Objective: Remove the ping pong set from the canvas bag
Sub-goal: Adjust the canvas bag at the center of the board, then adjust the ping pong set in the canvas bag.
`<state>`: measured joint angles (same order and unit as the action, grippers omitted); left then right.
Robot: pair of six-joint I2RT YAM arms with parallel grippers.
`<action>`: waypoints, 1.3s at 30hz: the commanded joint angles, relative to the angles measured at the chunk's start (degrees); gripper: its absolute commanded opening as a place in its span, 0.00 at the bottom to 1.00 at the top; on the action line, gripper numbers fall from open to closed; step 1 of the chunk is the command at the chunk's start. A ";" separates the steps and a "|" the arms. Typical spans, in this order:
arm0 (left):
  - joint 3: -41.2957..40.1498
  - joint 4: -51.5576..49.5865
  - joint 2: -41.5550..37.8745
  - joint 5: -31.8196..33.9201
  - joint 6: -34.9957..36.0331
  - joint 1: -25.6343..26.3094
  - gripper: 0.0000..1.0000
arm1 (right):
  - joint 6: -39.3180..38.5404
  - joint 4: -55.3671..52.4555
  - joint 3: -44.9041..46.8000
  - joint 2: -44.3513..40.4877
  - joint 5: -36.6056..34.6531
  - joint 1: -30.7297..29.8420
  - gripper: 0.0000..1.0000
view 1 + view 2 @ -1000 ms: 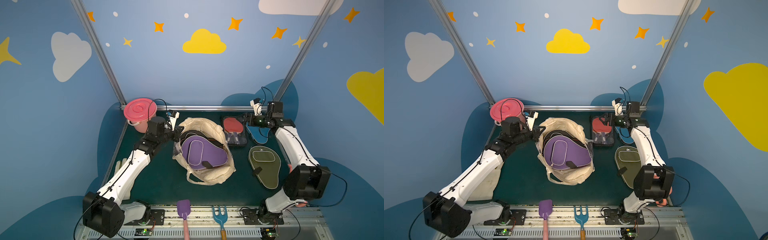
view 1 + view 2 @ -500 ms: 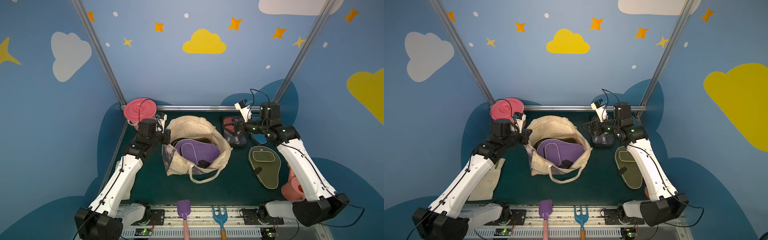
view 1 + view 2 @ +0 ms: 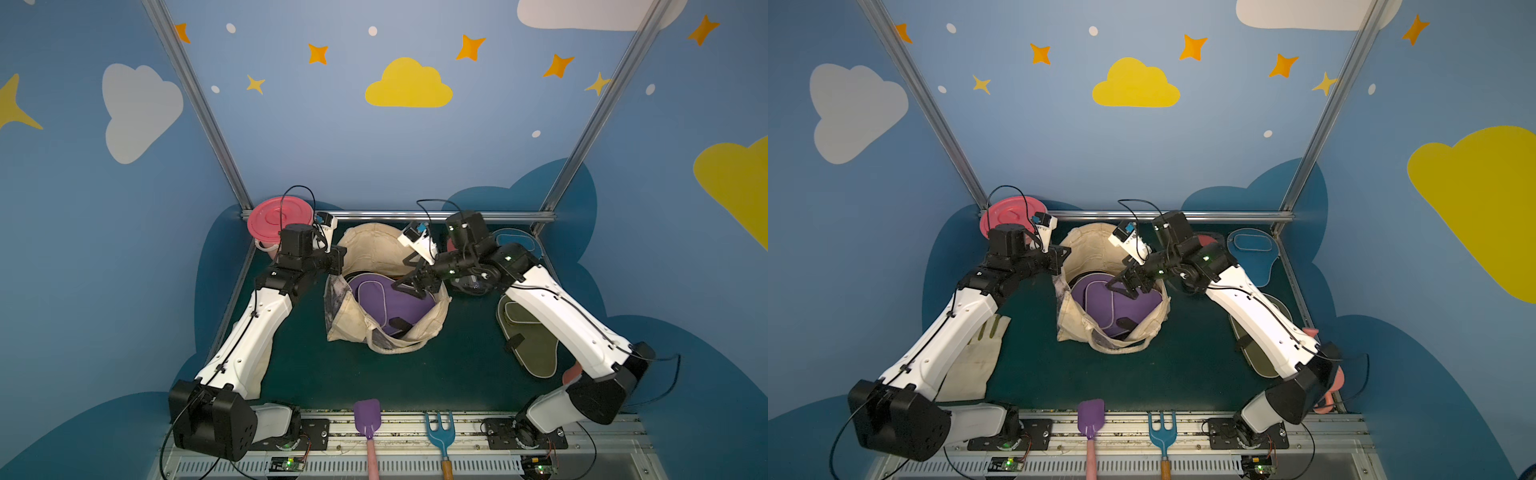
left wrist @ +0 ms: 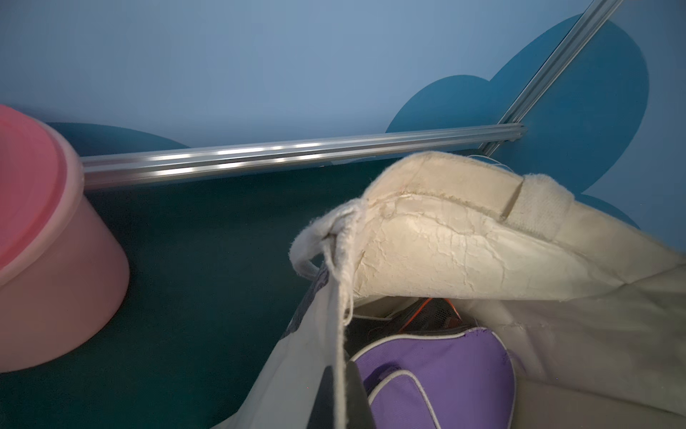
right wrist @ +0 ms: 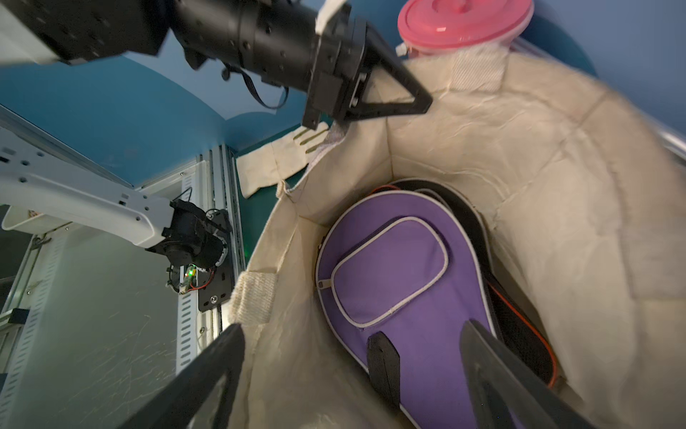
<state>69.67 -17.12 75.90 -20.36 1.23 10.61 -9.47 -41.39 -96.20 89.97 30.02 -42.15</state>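
The canvas bag (image 3: 374, 249) (image 3: 1096, 249) stands mid-table with its mouth held wide. My left gripper (image 3: 337, 262) (image 4: 340, 379) is shut on the bag's left rim, the cloth pinched between its fingers. A purple paddle cover (image 3: 386, 299) (image 5: 389, 267) of the ping pong set lies on top inside. Under it sits a black cover with orange trim (image 5: 519, 308). My right gripper (image 3: 409, 286) (image 5: 352, 330) hangs open above the bag's mouth, well above the purple cover's handle end and apart from it. An olive cover (image 3: 528, 336) and a blue cover (image 3: 1252, 249) lie on the table at the right.
A pink lidded bucket (image 3: 279, 220) (image 4: 37, 223) stands at the back left, close behind my left wrist. A cream glove (image 3: 976, 353) lies under my left arm. A purple toy shovel (image 3: 367, 417) and a blue fork (image 3: 439, 428) rest on the front rail.
My right arm has swung from the back right to over the bag's mouth, its gripper open. My left gripper has drawn the rim leftward, and the bag stands more upright.
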 commanded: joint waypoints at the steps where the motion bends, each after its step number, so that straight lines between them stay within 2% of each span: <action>1: 4.87 10.33 -0.10 -4.61 -0.29 0.02 0.04 | 0.83 0.61 -0.74 3.54 -1.59 -1.11 0.89; 6: 3.58 10.88 -1.47 -5.74 0.13 0.55 0.04 | 3.11 2.27 -3.41 10.42 -3.39 -2.44 0.89; 12: -3.26 15.95 -5.52 -7.02 -1.23 1.03 0.04 | 3.75 0.10 -8.68 18.01 -10.57 -2.44 0.89; 18: -9.35 20.60 -8.23 -8.20 -2.89 1.01 0.04 | 2.52 -0.35 -10.35 22.17 -12.62 -1.06 0.89; 26: -12.80 24.59 -8.07 -11.77 -3.54 1.02 0.04 | -0.97 -2.12 -10.42 25.32 -7.01 1.63 0.89; 39: -15.09 27.70 -7.69 -15.09 -3.73 1.08 0.04 | -2.95 -1.74 -9.16 29.53 -3.86 3.85 0.89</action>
<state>53.98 4.43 69.17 -31.88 -2.42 11.40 -10.96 -41.65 -105.21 117.23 23.92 -39.33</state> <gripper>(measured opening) 0.050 0.889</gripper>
